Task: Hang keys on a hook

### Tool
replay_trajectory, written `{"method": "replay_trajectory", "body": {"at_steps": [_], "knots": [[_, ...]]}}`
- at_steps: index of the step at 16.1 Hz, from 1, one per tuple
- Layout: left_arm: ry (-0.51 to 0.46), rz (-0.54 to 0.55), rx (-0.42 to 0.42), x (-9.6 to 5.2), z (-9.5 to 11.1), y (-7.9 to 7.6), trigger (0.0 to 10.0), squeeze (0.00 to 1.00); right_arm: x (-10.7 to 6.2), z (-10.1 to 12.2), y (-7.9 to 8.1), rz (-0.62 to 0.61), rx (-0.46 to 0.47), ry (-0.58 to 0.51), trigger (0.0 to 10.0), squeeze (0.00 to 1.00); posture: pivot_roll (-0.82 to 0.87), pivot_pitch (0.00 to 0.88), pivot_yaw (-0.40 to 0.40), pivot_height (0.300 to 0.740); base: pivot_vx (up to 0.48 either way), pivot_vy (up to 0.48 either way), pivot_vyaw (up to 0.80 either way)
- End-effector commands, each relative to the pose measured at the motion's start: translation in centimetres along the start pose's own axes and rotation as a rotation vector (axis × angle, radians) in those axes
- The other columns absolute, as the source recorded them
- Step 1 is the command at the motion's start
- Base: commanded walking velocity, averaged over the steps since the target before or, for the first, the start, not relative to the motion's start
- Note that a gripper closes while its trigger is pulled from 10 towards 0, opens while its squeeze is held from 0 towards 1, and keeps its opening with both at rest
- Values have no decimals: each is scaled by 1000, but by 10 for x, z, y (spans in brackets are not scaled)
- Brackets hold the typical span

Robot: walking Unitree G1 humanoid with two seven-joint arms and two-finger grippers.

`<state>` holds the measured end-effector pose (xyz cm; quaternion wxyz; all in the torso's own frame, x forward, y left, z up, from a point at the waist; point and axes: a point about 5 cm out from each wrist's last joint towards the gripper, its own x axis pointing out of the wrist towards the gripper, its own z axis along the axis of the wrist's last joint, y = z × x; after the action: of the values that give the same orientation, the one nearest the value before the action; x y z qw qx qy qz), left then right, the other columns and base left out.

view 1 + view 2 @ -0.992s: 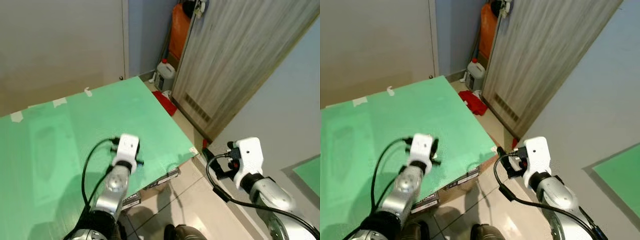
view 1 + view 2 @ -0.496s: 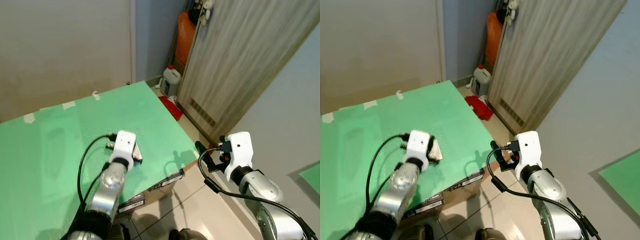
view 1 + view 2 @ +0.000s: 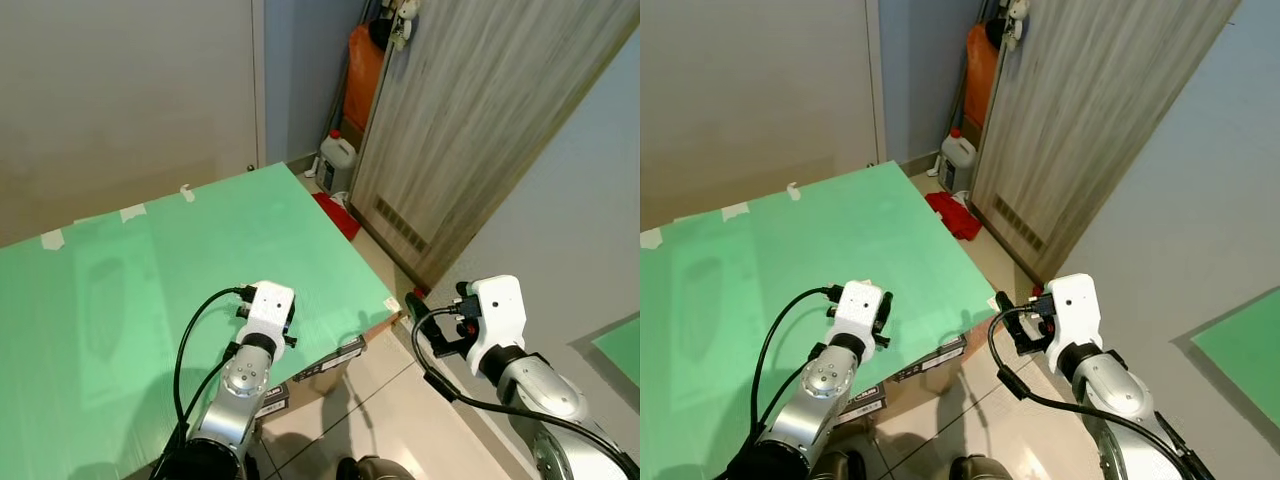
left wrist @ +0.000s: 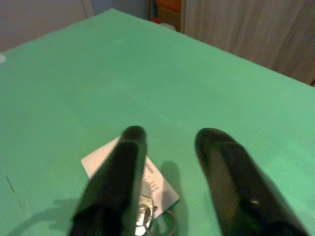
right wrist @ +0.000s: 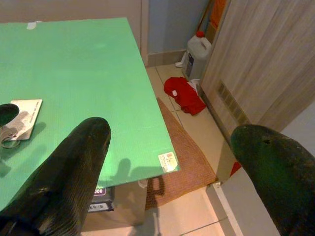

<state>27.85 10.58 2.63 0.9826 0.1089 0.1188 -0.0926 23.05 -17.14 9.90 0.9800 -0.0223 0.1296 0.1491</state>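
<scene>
left end effector [image 4: 170, 147] released, poised over keys [image 4: 147, 216] and white tag [image 4: 106, 157] lying flat on green worktop [image 3: 150, 260] | right end effector [image 5: 172, 162] released, off the right edge | risk: fingers pinch only the tag or push the flat ring away

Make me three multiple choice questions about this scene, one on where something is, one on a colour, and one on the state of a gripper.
1. Where do the keys lie?
A. on the green tabletop
B. on the tiled floor
C. on a wall hook

2. What colour is the cloth on the floor beside the white jug?
A. blue
B. red
C. yellow

3. How are the fingers of the left gripper?
A. shut on the keys
B. shut on the tag
C. open over the keys

Answers: 1 A, the key ring and its white tag rest on the green tabletop. 2 B, the crumpled cloth is red. 3 C, green surface shows between the two black fingers, which grip nothing.
</scene>
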Motion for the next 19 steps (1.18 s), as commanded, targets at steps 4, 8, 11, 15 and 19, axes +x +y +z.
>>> {"method": "replay_trajectory", "body": {"at_steps": [4, 8, 11, 15, 19], "knots": [[27, 0, -33, 1, -11, -3, 10000, 1000, -17, 2, -1, 107, -16, 23, 10000, 0, -200, 107, -100, 740, 0, 0, 0], [38, 1, -31, 3, -14, -3, 10000, 1000, -27, 0, 1, 185, -29, 60, 10000, 0, -211, 113, -105, 740, 0, 0, 0], [63, 27, -24, 2, -21, 0, 10000, 1000, -33, -2, 0, 207, -33, 85, 10000, 0, -216, 125, -119, 740, 0, 0, 0], [93, 2, -31, 0, -28, -3, 10000, 1000, -33, -4, 2, 198, -20, 95, 10000, 0, -213, 128, -118, 740, 0, 0, 0], [141, 15, -24, 1, -35, -1, 10000, 0, -32, -4, 5, 191, -6, 96, 10000, 0, -211, 132, -111, 740, 0, 0, 0]]}}
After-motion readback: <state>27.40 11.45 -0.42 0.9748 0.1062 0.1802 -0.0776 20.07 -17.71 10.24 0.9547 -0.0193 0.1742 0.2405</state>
